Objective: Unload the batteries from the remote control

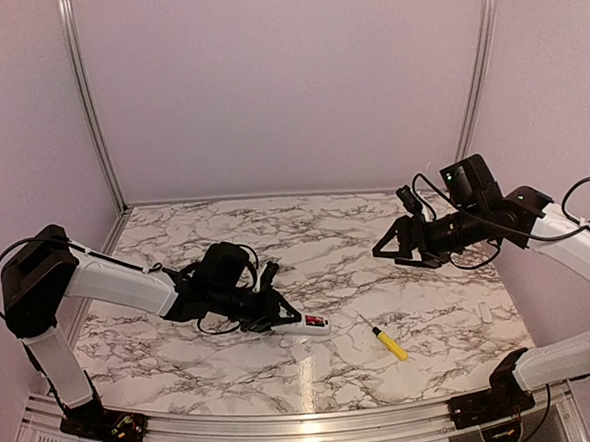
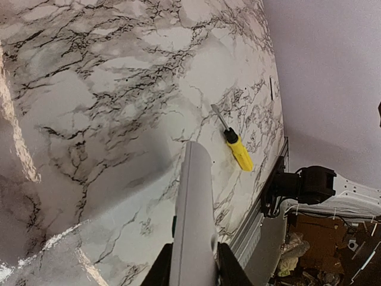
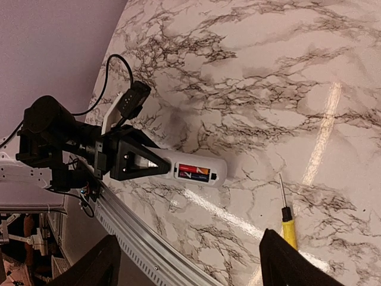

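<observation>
The batteries (image 3: 193,173) show red in the open recess, near the free end of the remote control (image 1: 306,325). The left jaws pinch its other end, holding it low over the table (image 1: 326,239). Prying at that far end could twist the remote out of the hold, or a freed cell could roll toward the yellow-handled screwdriver (image 1: 388,343). The right jaws hang wide and empty, well apart from the remote, up to its right

Remote control (image 3: 218,169) white; batteries (image 3: 193,173) red; screwdriver (image 1: 390,344) handle yellow; table (image 1: 326,229) white marble, black veins.
</observation>
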`<action>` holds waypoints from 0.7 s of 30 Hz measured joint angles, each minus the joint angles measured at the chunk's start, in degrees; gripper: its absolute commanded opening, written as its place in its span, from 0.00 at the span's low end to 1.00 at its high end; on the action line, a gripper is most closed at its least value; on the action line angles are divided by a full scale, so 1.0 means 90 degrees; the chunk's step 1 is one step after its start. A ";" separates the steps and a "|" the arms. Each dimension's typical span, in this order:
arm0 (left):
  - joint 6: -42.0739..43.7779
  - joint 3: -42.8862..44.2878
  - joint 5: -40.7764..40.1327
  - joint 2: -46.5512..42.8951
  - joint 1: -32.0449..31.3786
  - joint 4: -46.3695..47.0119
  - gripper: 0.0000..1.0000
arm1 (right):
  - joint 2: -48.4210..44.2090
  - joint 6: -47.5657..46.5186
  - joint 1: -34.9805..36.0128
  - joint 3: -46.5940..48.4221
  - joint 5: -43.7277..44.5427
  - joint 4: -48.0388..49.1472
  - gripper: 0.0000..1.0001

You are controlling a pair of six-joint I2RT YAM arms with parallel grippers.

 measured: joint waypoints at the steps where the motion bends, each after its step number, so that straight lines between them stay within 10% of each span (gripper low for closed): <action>1: -0.0002 -0.0032 0.0002 0.0007 0.0000 0.0012 0.20 | 0.0000 -0.0010 0.0000 -0.0007 0.0022 -0.0002 0.78; 21: 0.0257 -0.0301 -0.0175 0.0002 -0.0002 -0.0015 0.73 | 0.0000 -0.0194 0.0000 -0.0301 0.0262 -0.0036 0.78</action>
